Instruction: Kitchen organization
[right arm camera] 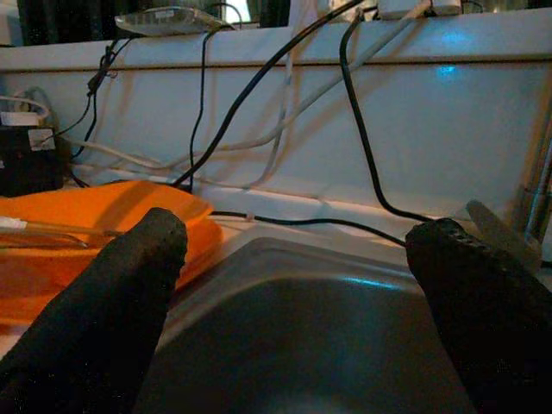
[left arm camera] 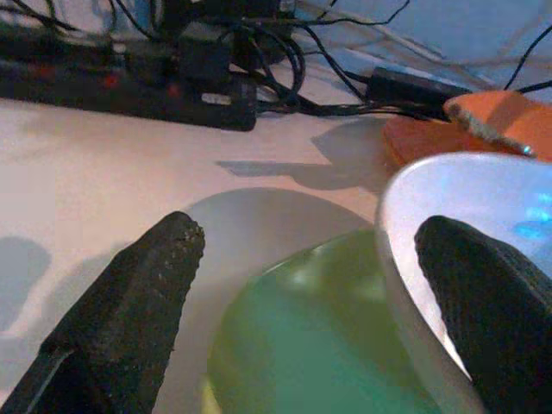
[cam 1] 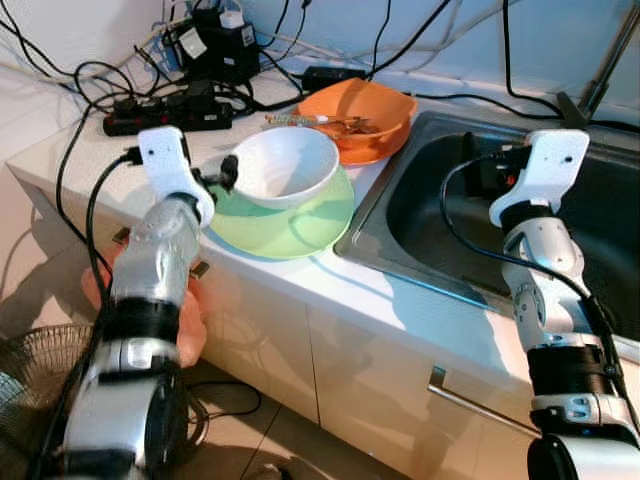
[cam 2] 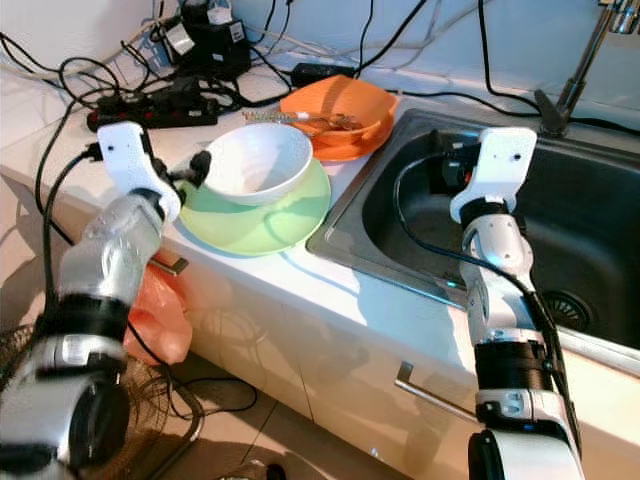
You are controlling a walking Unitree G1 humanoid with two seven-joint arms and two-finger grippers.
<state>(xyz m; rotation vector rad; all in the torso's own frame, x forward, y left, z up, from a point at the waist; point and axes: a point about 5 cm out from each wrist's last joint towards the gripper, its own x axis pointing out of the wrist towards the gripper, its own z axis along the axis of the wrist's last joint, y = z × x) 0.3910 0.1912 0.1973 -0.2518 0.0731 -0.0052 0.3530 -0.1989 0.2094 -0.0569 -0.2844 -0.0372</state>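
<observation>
Head stereo pair above, one close camera on each wrist.
Both eyes look down on the counter point(cam 1: 300, 280), sink point(cam 1: 560, 220) at 2 o'clock; wrist views sit low, sharing the orange bowl point(right arm camera: 78, 224).

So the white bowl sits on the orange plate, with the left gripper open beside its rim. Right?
Not quite. The white bowl sits on the green plate, as the left eye view shows. The left gripper is indeed open beside its rim.
</observation>
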